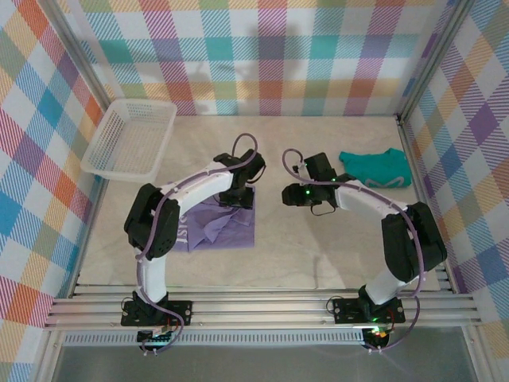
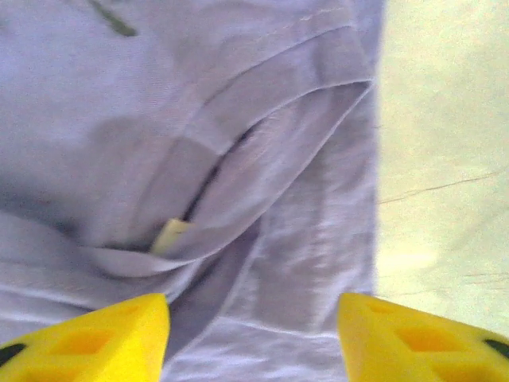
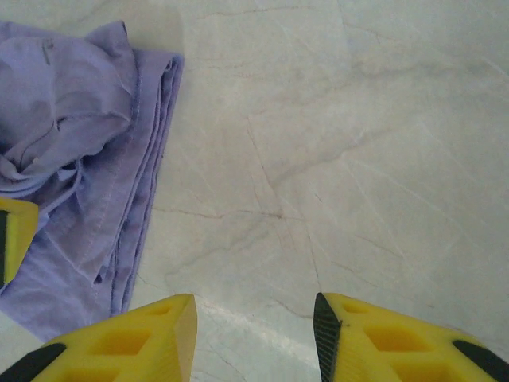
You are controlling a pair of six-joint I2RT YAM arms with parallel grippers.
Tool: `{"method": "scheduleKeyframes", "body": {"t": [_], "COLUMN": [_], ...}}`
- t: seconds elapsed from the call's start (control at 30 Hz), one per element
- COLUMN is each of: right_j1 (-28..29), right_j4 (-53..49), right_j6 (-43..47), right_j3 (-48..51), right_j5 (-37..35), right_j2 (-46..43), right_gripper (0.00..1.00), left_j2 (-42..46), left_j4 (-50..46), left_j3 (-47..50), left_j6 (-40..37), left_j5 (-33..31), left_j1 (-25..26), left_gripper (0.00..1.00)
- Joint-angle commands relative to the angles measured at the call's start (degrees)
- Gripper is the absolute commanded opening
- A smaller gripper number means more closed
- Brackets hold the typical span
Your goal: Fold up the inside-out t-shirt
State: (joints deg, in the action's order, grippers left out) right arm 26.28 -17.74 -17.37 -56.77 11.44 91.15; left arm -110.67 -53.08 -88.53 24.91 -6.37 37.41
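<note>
Yellow-fingered, the left gripper (image 2: pixel 253 330) is held with jaws spread wide just above creased cloth. On the pale marbled table (image 1: pixel 318 255), the lavender-purple cotton t-shirt (image 1: pixel 219 227) is laid bunched left of centre. A white plastic mesh basket (image 1: pixel 131 139) is set far left, and a teal-green garment (image 1: pixel 375 169) far right. The right gripper (image 3: pixel 254 334) is held parted over bare tabletop beside the shirt.

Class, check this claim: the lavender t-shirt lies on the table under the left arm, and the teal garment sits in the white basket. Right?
Not quite. The top external view shows the teal garment lying on the table at the far right, apart from the white basket at the far left. The lavender t-shirt does lie under the left arm.
</note>
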Motion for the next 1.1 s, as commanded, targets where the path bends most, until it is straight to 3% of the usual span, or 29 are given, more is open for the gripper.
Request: {"method": "scheduleKeyframes", "body": {"t": [0.0,0.17,0.3,0.53,0.73,0.87,1.07], "right_j1": [0.5,5.9,9.0,9.9,10.0,10.0,10.0], "right_j4": [1.9,6.6,9.8,11.3,10.0,10.1,8.8], "right_j6": [-1.4,-2.0,-5.0,-9.2,-9.0,-9.3,-8.5], "right_j3": [2.0,-0.3,-5.4,-12.0,-10.7,-9.2,-8.5], "right_j5": [3.1,6.8,10.4,13.3,12.9,12.6,11.8], "right_j2": [-1.4,1.5,7.5,15.0,15.0,14.3,14.1], "right_gripper": [0.46,0.49,0.5,0.5,0.5,0.5,0.5], "left_j2": [9.7,25.7,32.4,24.9,19.6,18.9,20.3], "left_j4": [5.8,9.6,15.1,20.4,22.2,23.1,22.2], "left_j3": [2.1,20.2,30.1,30.0,27.9,28.3,30.0], "left_j6": [1.2,4.1,4.6,2.1,-0.4,-1.5,-1.9], "left_j5": [5.8,5.2,12.1,12.7,11.3,11.6,12.9], "left_j1": [-1.2,-8.9,-19.9,-25.5,-25.9,-25.9,-25.3], "left_gripper": [0.66,0.73,0.79,0.86,0.87,0.76,0.38]}}
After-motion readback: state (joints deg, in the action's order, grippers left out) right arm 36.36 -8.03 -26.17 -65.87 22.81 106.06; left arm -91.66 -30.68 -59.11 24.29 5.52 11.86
